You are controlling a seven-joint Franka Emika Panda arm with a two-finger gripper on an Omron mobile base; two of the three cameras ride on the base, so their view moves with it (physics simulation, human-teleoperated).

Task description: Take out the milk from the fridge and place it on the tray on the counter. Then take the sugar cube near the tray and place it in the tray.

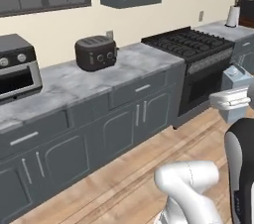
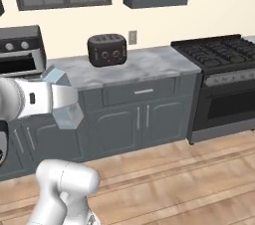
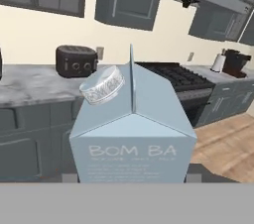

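The milk, a pale blue-grey carton with a gabled top and a round cap, is held in the air in front of the cabinets. My gripper is shut on the milk, its white fingers clamped across the carton's middle. From the other side, the gripper holds the milk tilted, level with the counter. The marble counter runs along the wall over dark grey drawers. The fridge, the tray and the sugar cube are out of view.
A black toaster stands on the counter, with a toaster oven to its left. A black stove sits to the right, and beyond it a paper towel roll and a coffee machine. Wooden floor lies below.
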